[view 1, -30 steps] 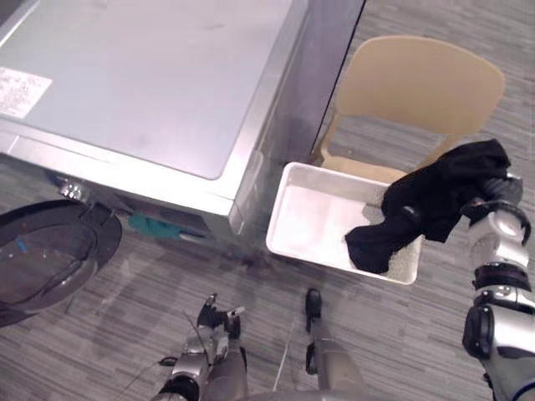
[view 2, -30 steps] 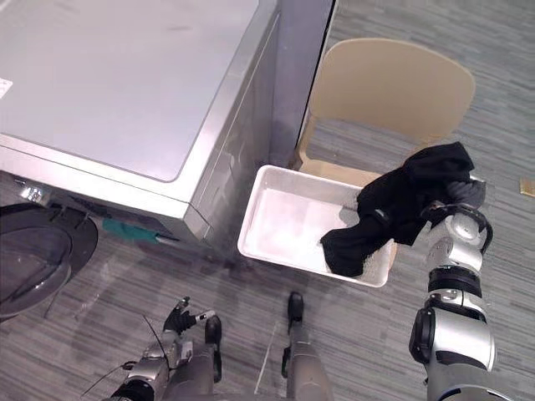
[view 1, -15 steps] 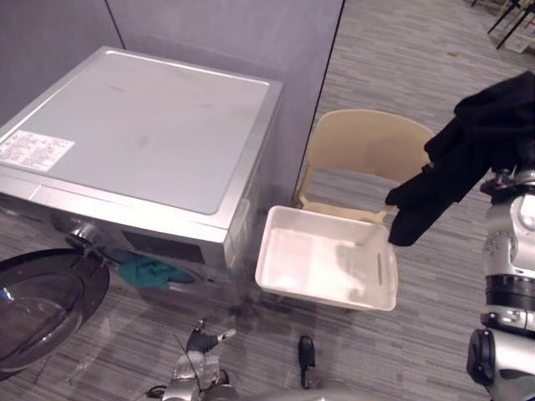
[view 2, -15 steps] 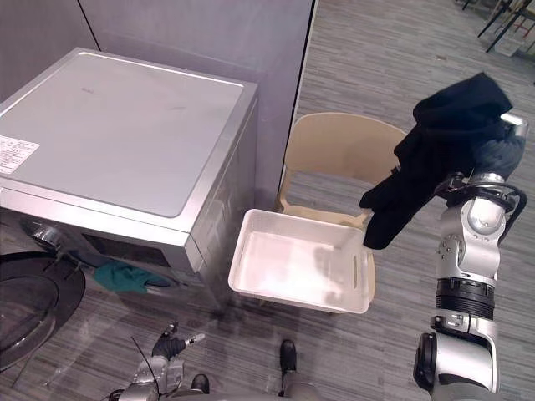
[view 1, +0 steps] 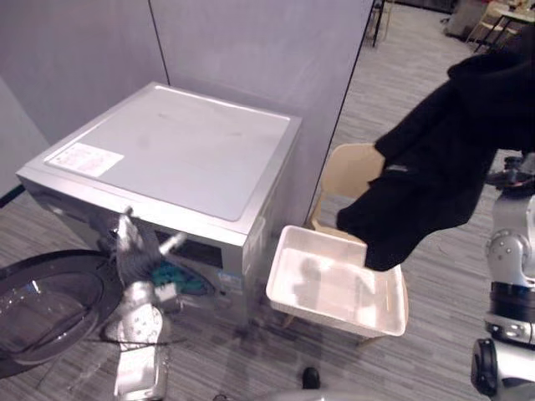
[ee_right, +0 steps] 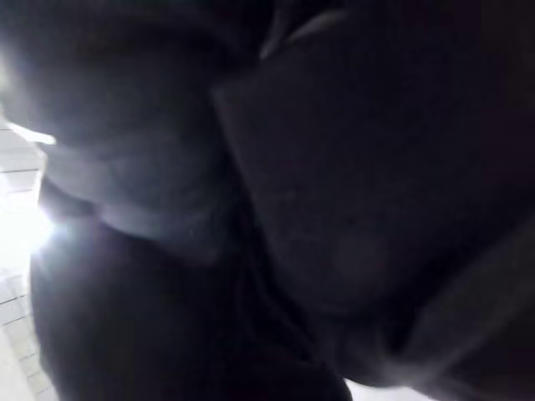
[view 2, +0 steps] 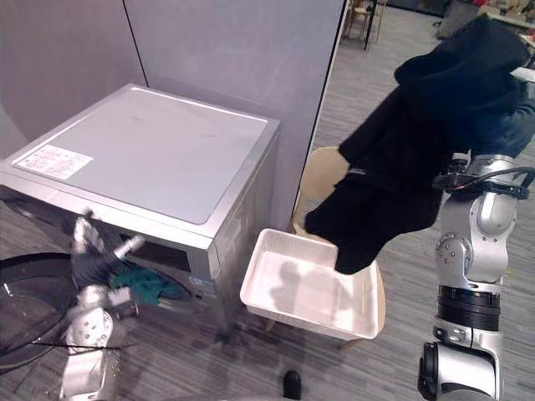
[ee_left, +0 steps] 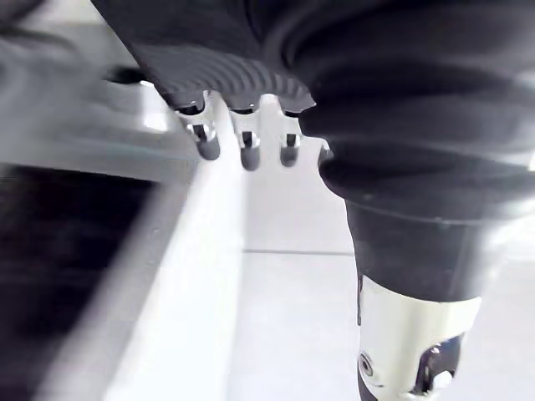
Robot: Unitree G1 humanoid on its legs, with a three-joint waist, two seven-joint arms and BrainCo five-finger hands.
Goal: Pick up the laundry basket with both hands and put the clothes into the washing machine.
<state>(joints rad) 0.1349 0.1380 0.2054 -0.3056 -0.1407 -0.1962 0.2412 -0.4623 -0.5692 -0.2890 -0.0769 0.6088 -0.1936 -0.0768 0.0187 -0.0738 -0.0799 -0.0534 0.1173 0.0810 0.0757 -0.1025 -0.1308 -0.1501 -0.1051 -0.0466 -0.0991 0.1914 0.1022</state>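
A black garment [view 2: 418, 150] hangs high in the air over the white laundry basket [view 2: 276, 313], draped over the top of my raised right arm [view 2: 470, 242]. The cloth covers that hand, and dark cloth [ee_right: 334, 209] lies right against it in the right wrist view. The basket sits empty on a beige chair [view 1: 344, 171] beside the silver washing machine [view 1: 184, 150]. The machine's round door [view 1: 42, 301] is swung open, and a teal cloth [view 1: 180, 280] lies in the drum opening. My left hand [view 1: 138, 255] is raised just in front of that opening with its fingers [ee_left: 244, 150] spread, holding nothing.
A grey partition wall [view 1: 251, 58] stands behind the machine and chair. Striped grey floor [view 1: 435, 284] stretches to the right of the chair. More chairs and tables [view 1: 481, 17] stand far off at the back right.
The camera has tilted up. My right arm has lifted the black garment out of the basket and high above it. My left hand has risen from low down to the drum opening.
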